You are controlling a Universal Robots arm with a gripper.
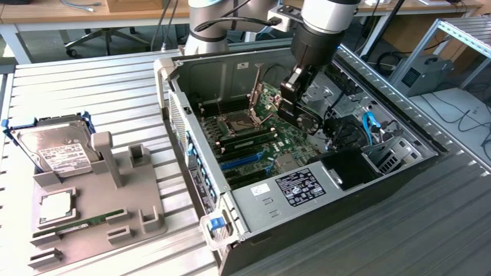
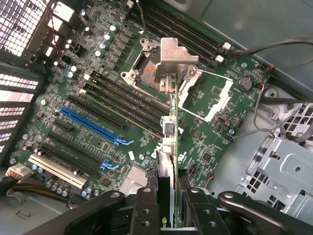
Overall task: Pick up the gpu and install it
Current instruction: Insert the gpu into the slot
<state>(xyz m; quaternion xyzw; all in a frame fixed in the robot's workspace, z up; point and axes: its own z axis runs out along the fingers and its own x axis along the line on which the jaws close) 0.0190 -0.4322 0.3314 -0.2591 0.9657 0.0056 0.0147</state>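
Note:
My gripper (image 1: 295, 92) hangs inside the open computer case (image 1: 201, 167), above the green motherboard (image 1: 268, 135). It is shut on the gpu (image 1: 300, 115), a thin dark card that hangs below the fingers. In the wrist view the gpu (image 2: 171, 142) is edge-on between the two black fingers (image 2: 144, 208), and its silver metal bracket (image 2: 173, 58) is at the far end. The card floats over the board near the CPU socket (image 2: 142, 66), apart from the blue expansion slot (image 2: 93, 126) and the black slots beside it.
A grey fixture (image 1: 100, 201) on the slatted table at the exterior view's left carries a silver hard drive (image 1: 57, 150) and a green memory stick (image 1: 84, 224). Inside the case, cables (image 2: 274, 49), a black shroud (image 1: 349, 167) and a metal drive cage (image 2: 288, 166) crowd the far side.

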